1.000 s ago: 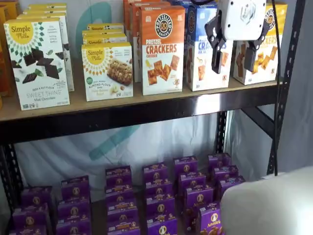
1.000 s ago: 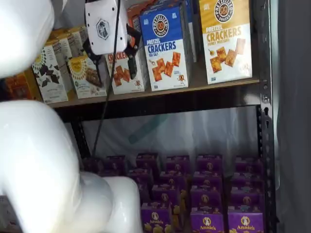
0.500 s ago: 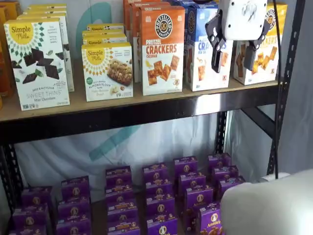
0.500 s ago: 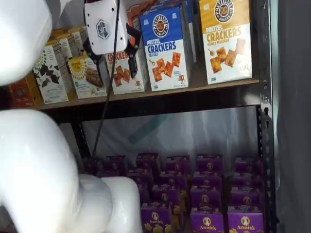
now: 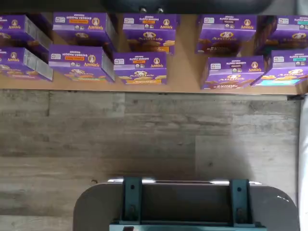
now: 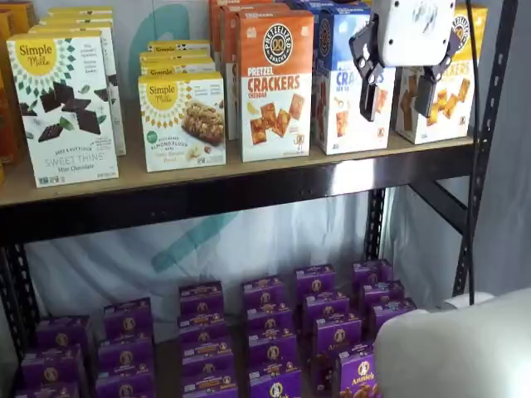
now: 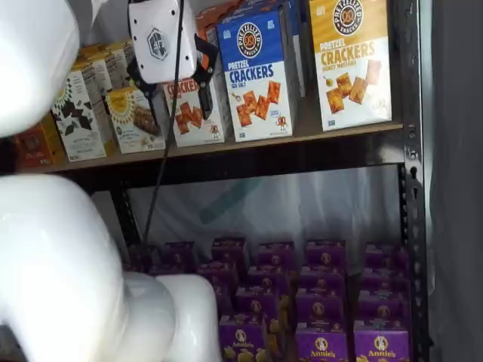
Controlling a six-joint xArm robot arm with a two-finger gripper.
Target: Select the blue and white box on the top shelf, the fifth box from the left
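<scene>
Blue and white box [image 7: 259,72]: one; top shelf [image 7: 302,134] | end effector [image 6: 397,93]: fingers parted, grasping nothing

A grey wood-plank floor [image 5: 144,139] lies before the shelving. A wrinkled white sheet [image 6: 249,240] with teal markings hangs behind the black metal uprights [image 6: 485,149].

The blue and white box [image 7: 258,72] reads "PRETZEL CRACKERS"; purple boxes [image 5: 141,68] read "Annie's".
</scene>
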